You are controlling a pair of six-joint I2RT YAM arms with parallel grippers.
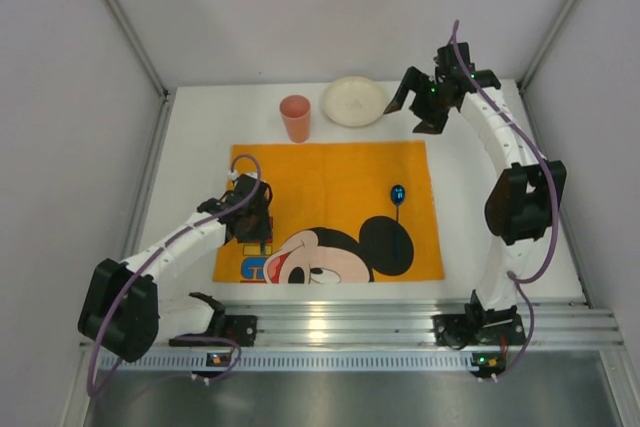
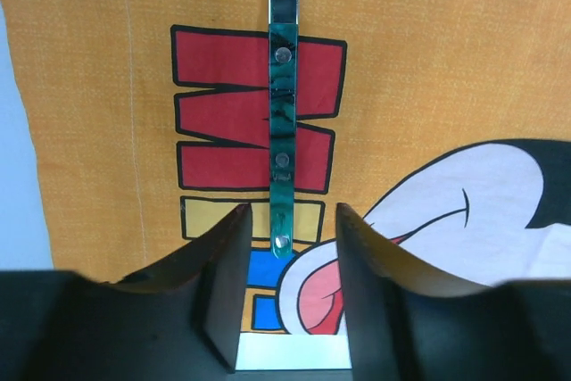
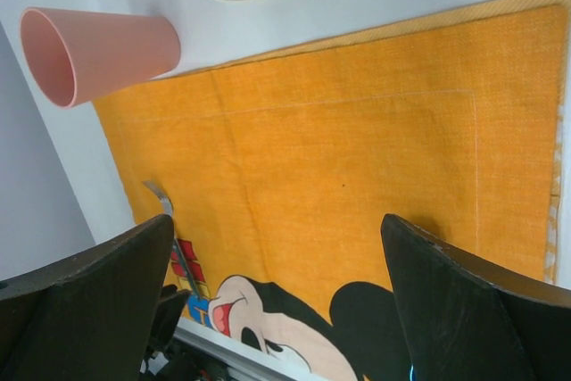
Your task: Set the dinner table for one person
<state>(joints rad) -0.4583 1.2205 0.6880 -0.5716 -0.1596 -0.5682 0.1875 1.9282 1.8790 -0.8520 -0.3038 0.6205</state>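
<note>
On the dinner table [image 1: 195, 147], which lies white beneath everything, an orange mat [image 1: 340, 172] is laid near the front edge. Over the mat's left side the left gripper [image 2: 292, 213] is held low, its jaws parted narrowly to either side of the end of a teal-handled utensil [image 2: 282, 86]. No contact with the handle is seen, and whether it is a knife or a fork cannot be told. The right gripper [image 3: 277, 225] is spread wide and empty, just beside the bowl [image 1: 354, 100] at the far edge.

Trouble is judged most likely at the pinch. The handle is thin and flat against the cloth, so the fabric could be caught with it and the mat dragged, by which the spoon [image 1: 398, 209] would be shifted. If gripped only at its end, the utensil could also be swung or dropped. The cup [image 1: 295, 117], judged tall and light, could be toppled if brushed.

One mat, one cup, one bowl, one spoon and one teal-handled utensil are counted.
</note>
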